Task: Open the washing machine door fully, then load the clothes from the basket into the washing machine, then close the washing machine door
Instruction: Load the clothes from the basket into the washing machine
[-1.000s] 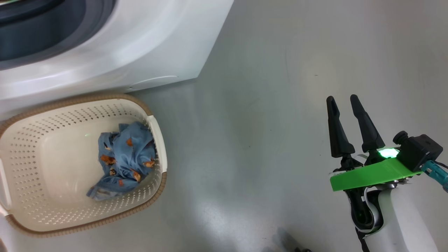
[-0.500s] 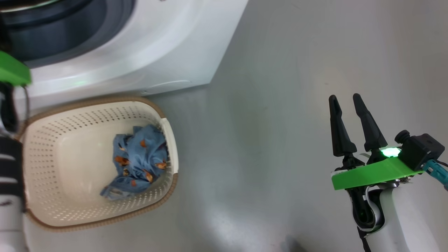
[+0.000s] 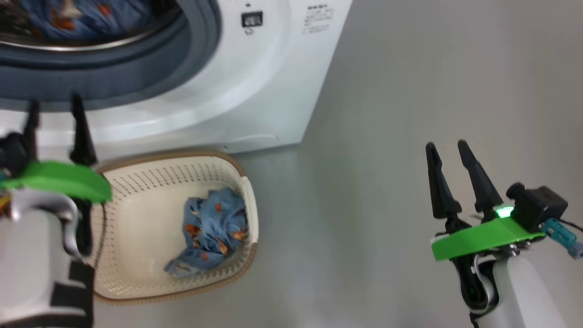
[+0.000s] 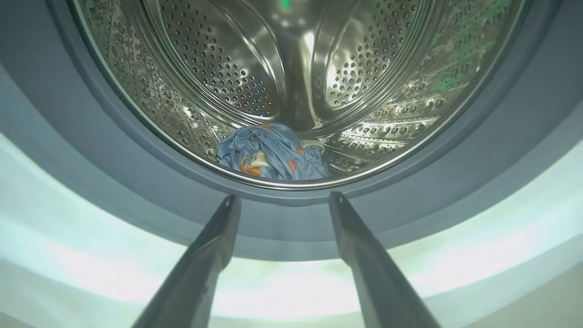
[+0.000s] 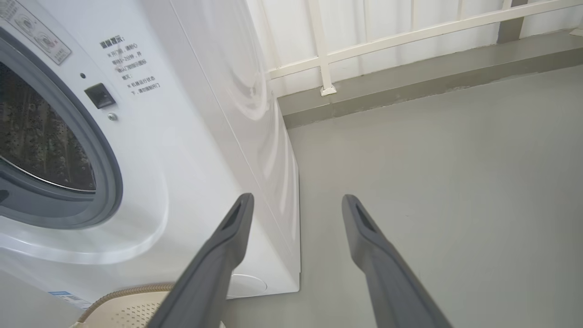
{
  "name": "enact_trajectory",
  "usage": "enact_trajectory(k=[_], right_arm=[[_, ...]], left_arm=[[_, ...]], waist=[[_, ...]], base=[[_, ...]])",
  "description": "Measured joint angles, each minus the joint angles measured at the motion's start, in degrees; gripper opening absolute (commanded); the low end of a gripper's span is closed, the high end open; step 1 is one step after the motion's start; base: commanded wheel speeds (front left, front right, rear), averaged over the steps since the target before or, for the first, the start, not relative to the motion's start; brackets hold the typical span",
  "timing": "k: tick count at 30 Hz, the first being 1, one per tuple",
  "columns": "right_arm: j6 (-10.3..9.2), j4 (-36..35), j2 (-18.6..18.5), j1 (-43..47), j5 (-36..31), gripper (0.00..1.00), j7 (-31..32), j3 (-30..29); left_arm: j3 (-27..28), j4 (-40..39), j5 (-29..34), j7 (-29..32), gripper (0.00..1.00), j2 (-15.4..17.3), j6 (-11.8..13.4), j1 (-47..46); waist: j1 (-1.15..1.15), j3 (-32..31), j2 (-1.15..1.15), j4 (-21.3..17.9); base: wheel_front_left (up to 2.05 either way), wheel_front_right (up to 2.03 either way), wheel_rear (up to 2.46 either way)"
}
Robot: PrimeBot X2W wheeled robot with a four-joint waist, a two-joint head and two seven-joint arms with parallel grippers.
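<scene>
The big white boxy front-loading washing machine (image 3: pixel 255 77) is standing on the grey floor (image 3: pixel 387 136) with its mouth gaping. Its grey-blue rubber gasket (image 3: pixel 136 77) and perforated steel drum (image 4: pixel 291 68) are exposed, so loading is evidently under way. The small cream-white perforated plastic basket (image 3: pixel 182 153) with the brown woven-look rim is sitting on the floor just beside the machine's foot, below the opening, presumably so that each lift is short. The left gripper (image 3: pixel 54 104) is hovering over the basket's far-left end and pointing at the drum's lip, its jaws spread wide and empty, which suggests an arm between loads. The right gripper (image 3: pixel 446 146) is hanging well apart over bare floor, jaws likewise released and grasping nothing, seemingly parked out of the way. One light blue cartoon-printed garment (image 4: pixel 273 155) is lying at the bottom of the drum. Another bundle of the clothes (image 3: pixel 212 232) is waiting in the basket, against the end nearer the right gripper.
</scene>
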Motion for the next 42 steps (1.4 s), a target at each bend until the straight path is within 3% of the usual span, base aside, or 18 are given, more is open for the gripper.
enact_trajectory(k=[14,28,42], right_arm=[[0.00,1.8,-2.9,6.7,0.0,1.00,0.0,-0.1],[0.00,2.2,-5.0,14.3,0.6,1.00,0.0,-0.5],[0.00,1.4,-5.3,19.9,0.6,1.00,0.0,-3.5]], left_arm=[[0.3,-6.1,2.0,0.0,1.00,-3.3,0.0,14.2],[-0.2,-13.1,2.0,0.0,1.00,-3.8,0.0,29.3],[-0.3,-21.1,2.0,0.0,1.00,-4.3,0.0,40.9]], waist=[[0.00,-9.8,0.00,4.2],[0.00,-19.1,0.00,7.3],[0.00,-23.5,0.00,9.8]], base=[[0.00,0.00,0.00],[0.00,0.00,0.00],[0.00,0.00,0.00]])
